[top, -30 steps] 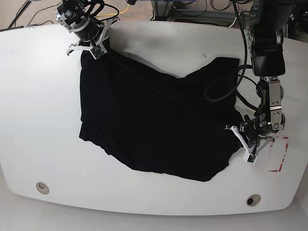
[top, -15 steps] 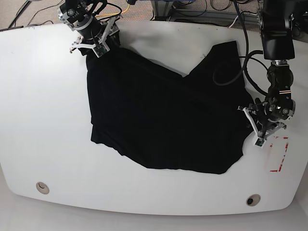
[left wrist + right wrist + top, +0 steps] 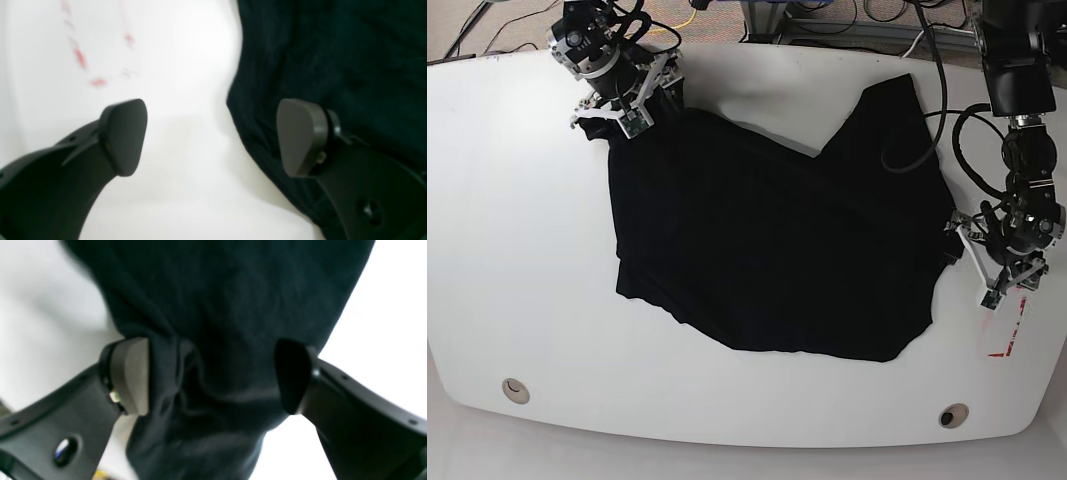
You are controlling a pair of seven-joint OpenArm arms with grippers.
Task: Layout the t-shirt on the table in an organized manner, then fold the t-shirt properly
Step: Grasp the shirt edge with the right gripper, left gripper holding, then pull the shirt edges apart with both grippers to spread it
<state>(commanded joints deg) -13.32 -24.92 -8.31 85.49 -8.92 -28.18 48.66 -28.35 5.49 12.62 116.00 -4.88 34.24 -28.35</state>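
Lying across the middle of the table (image 3: 527, 330), the t-shirt (image 3: 777, 250) keeps well in from the near edge, its lower border slanting from the left side down toward the near right corner. Near that corner is a small round hole (image 3: 954, 416); another hole (image 3: 516, 390) sits by the near left corner. The shirt's long axis runs roughly left to right, its right end tipped toward the near edge; which way the collar points cannot be told. At the right edge, the left gripper (image 3: 213, 138) is released, its fingers spread, one over the black cloth's border and the other over bare white top, beside red tape marks (image 3: 1017, 325). Farther off, toward the far left corner, the right gripper (image 3: 213, 376) has its fingers apart on either side of a bunched, wrinkled part of the shirt, unclenched. Beyond the far edge run dark cables (image 3: 857, 45). No writing is readable.
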